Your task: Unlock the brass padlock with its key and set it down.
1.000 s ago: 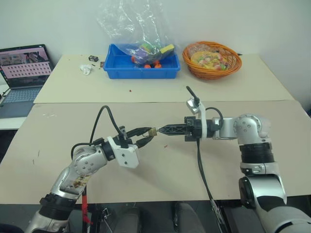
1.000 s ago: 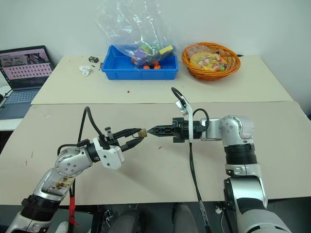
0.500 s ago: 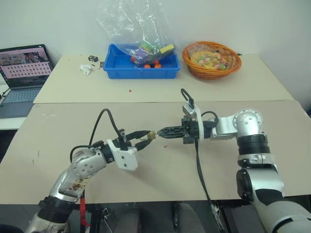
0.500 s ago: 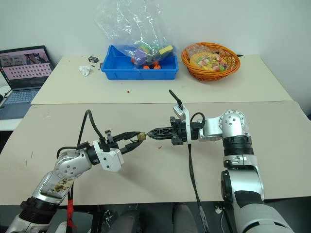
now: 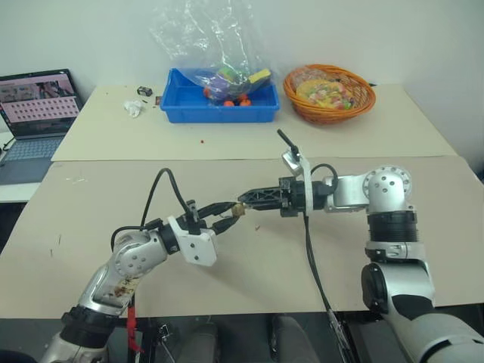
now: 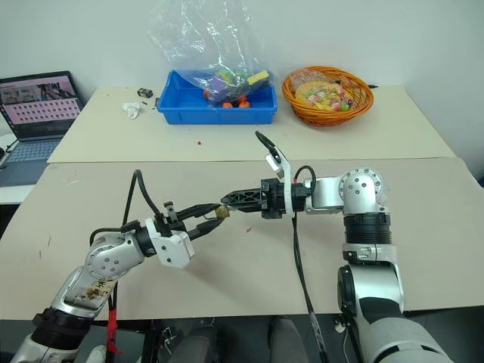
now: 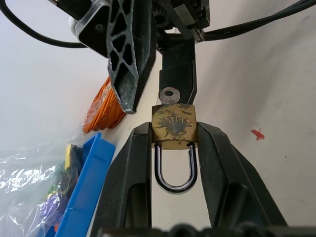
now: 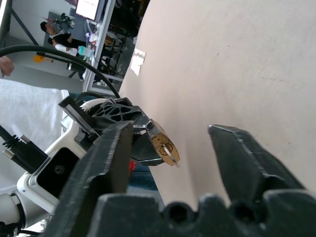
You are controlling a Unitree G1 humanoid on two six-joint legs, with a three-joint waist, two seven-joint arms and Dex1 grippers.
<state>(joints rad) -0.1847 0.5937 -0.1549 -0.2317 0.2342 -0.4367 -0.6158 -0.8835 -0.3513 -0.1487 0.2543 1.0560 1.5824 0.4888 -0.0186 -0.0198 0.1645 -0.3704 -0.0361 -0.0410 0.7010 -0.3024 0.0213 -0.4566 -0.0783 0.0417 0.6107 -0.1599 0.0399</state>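
Observation:
The brass padlock is clamped by its body between the two black fingers of my left gripper, held above the tan table. Its silvery shackle hangs back toward the wrist. The key sticks out of the padlock's far face, only its small round head showing. My right gripper faces the padlock from the opposite side, open, with one finger on either side of the key and no contact visible. In the right wrist view the padlock shows between those spread fingers.
On the far table stand a blue bin under a clear plastic bag, an orange basket and a crumpled white scrap. A laptop sits far left. A red speck lies on the table under the grippers. Cables hang from both wrists.
My right gripper has gone from shut on the key to open, and its wrist has rolled. The key stays in the padlock. The left gripper and padlock have not moved.

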